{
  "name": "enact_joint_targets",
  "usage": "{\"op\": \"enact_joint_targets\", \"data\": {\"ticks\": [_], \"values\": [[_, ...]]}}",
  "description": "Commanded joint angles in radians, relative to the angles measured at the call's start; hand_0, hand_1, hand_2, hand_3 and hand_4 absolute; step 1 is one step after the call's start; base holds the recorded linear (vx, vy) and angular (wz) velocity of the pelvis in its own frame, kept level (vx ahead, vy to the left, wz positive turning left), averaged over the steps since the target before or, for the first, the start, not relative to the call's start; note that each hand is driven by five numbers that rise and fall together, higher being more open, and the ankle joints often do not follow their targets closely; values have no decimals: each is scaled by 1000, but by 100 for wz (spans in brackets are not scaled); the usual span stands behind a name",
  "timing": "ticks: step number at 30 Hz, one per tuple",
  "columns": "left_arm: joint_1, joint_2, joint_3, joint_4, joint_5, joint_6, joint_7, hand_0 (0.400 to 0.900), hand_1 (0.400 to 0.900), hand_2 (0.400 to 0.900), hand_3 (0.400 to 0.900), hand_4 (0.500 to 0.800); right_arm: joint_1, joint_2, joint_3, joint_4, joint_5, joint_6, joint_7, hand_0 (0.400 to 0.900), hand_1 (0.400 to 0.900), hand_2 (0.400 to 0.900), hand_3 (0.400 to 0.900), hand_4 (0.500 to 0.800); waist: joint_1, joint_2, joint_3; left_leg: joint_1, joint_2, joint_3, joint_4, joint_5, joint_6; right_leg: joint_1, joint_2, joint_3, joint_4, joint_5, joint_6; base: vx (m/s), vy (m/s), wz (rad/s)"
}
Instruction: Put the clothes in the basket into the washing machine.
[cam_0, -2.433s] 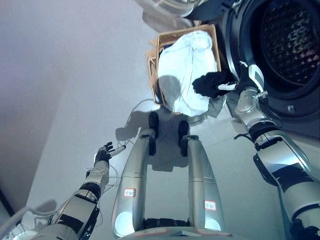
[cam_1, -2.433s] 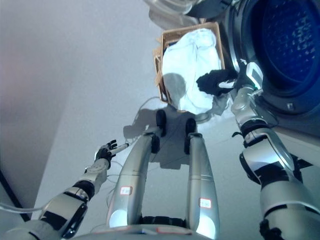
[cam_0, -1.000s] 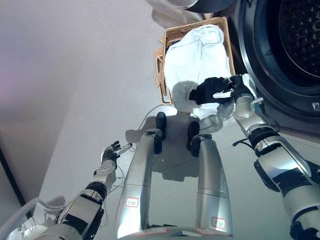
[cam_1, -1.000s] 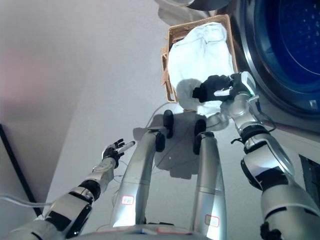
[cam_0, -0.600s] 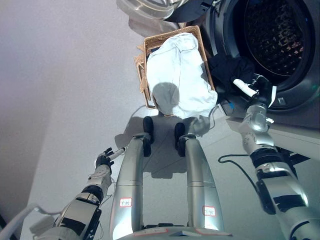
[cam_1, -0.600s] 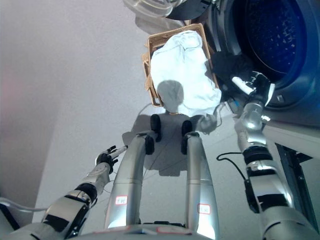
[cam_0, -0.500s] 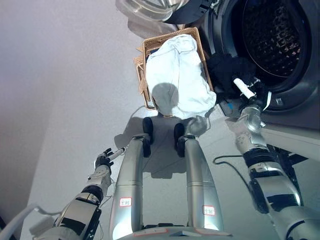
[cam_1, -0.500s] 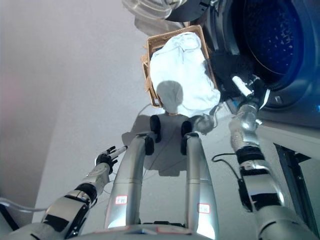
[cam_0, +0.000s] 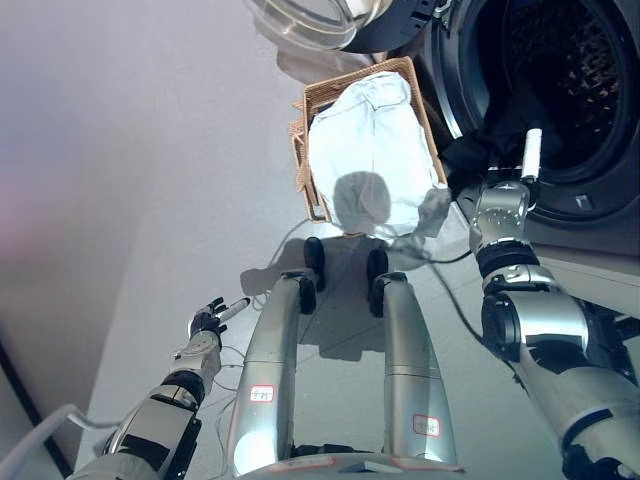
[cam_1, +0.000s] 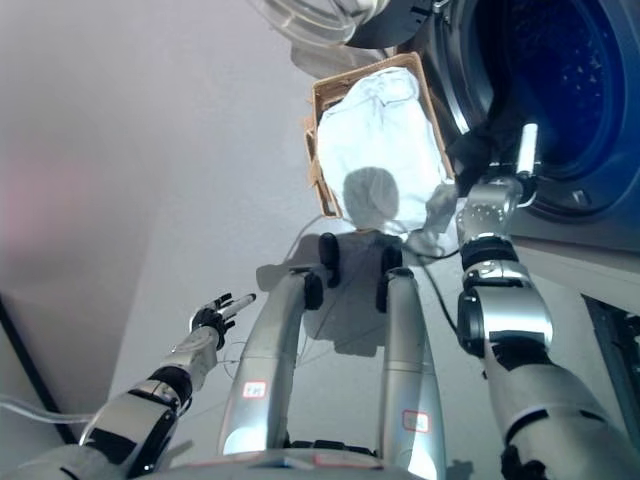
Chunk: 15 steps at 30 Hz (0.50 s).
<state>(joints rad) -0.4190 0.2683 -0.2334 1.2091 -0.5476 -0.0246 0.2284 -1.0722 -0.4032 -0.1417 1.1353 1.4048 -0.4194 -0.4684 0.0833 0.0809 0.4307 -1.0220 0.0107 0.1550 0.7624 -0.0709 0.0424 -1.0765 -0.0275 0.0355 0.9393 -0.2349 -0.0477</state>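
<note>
A wicker basket (cam_0: 302, 150) stands on the floor in front of me, filled with a large white cloth (cam_0: 370, 150). To its right is the washing machine (cam_0: 600, 215) with its dark drum (cam_0: 560, 70) open. My right hand (cam_0: 518, 170) is at the lower left rim of the drum opening, shut on a black garment (cam_0: 475, 155) that hangs over the rim. One white-covered finger (cam_0: 532, 150) points straight up. My left hand (cam_0: 208, 322) hangs low at the left over the floor, open and empty.
The machine's round glass door (cam_0: 320, 20) is swung open above the basket at the top. A small grey-white piece of cloth (cam_0: 432, 208) hangs over the basket's near right corner. Bare grey floor (cam_0: 150, 150) lies to the left.
My right hand has carried the black garment from over the basket up to the drum's rim. The camera has shifted. The left hand has stayed low and idle.
</note>
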Motion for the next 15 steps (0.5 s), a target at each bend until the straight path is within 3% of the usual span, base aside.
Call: {"op": "enact_joint_targets", "data": {"ticks": [1, 13, 14, 15], "values": [[89, 13, -60, 40, 1, -1, 10, 900, 900, 900, 900, 800, -125, -235, 72, -81, -41, -24, 87, 400, 400, 400, 400, 500, -6, 61, -72, 47, -42, 26, -42, -87, -21, 16, 41, 39, -104, 35, 49, 47, -52, 4], [97, -15, -98, 35, 5, -4, 2, 900, 900, 900, 900, 800, -232, -314, 124, -75, -64, -40, 83, 400, 400, 400, 400, 500, 7, 77, -106, 31, -47, 39, -37, -89, -23, -13, 33, 41, -80, 22, 53, 45, -37, 2], [98, -16, -99, 33, 5, -4, 2, 900, 900, 900, 900, 800, -233, -317, 125, -75, -65, -40, 82, 900, 900, 900, 900, 800, 6, 77, -108, 28, -47, 38, -37, -89, -23, -15, 32, 40, -80, 22, 53, 27, -21, 4], [97, -19, -101, 30, 3, -4, 2, 900, 900, 900, 900, 800, -234, -322, 130, -70, -71, -40, 81, 900, 900, 900, 900, 800, 6, 76, -110, 26, -48, 36, -37, -89, -22, -20, 33, 40, -78, 23, 53, 23, -14, 3]]}}
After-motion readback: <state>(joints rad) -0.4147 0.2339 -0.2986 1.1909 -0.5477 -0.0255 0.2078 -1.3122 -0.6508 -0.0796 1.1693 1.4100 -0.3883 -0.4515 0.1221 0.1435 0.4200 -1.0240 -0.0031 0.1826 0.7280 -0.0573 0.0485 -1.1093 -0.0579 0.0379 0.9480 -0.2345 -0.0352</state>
